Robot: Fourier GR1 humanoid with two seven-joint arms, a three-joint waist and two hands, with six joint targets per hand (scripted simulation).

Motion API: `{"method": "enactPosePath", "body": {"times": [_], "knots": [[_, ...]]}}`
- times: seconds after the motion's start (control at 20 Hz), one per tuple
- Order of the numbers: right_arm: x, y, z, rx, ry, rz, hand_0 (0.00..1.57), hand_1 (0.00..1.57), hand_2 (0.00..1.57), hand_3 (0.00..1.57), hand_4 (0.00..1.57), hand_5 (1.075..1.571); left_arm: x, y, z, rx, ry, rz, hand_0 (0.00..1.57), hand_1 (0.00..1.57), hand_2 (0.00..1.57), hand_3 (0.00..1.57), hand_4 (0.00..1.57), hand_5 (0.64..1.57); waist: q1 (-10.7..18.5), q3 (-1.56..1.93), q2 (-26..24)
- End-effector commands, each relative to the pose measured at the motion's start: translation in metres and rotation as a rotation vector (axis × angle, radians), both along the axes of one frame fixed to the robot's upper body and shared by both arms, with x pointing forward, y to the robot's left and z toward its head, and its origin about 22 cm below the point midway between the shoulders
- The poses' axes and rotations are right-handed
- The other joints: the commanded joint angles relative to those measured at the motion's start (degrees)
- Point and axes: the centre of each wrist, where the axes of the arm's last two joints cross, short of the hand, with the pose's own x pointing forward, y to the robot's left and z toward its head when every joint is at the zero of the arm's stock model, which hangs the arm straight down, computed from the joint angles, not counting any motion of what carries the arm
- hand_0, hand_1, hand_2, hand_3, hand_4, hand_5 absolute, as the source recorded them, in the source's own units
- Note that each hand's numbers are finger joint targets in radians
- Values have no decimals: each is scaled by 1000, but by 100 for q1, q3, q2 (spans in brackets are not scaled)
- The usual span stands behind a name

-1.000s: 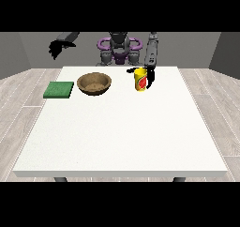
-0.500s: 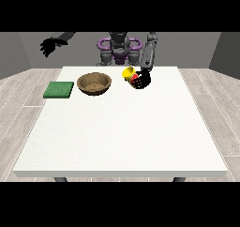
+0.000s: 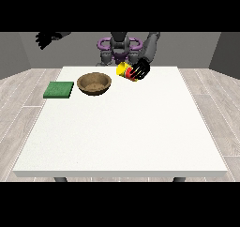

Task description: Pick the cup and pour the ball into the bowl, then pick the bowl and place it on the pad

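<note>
A yellow and red cup (image 3: 125, 71) is held above the table at the far side, tipped over with its mouth toward the view's left. The hand at the view's right (image 3: 139, 71) has its fingers curled round the cup. A brown wooden bowl (image 3: 95, 84) stands on the table left of the cup, apart from it. A green pad (image 3: 59, 89) lies flat at the table's far left edge. The hand at the view's left (image 3: 45, 38) is raised high beyond the table's left side, holding nothing. No ball shows.
The large white table (image 3: 122, 132) spreads toward the camera. The robot's torso (image 3: 120, 48) stands behind the far edge. Grey floor surrounds the table.
The cup has been lifted off the table, tilted onto its side and carried left toward the bowl. The hand at the view's left has risen higher and further left.
</note>
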Motion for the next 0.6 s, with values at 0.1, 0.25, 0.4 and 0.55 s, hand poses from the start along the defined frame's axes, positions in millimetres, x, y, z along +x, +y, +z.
{"method": "enactPosePath", "body": {"times": [0.1,0.25,0.4,0.55], "knots": [[10,7,-6,-6,70,-28,0,0,0,0,607,1566,13,10,1,455,21,34,1221,1221,1571,1456,1140,1568,141,20,-375],[17,8,-8,-12,105,-42,0,0,0,0,639,1565,30,-37,21,541,51,26,1221,1221,1571,1456,1140,1568,255,5,-599],[5,2,-27,-8,192,-88,0,0,0,0,640,1566,25,-62,15,673,127,10,1221,1221,1571,1456,1140,1568,524,1,-1004],[-12,-32,-32,-8,183,-145,0,0,0,0,636,1562,28,-104,33,723,125,6,914,914,1571,1248,1052,1569,658,-1,-943]]}}
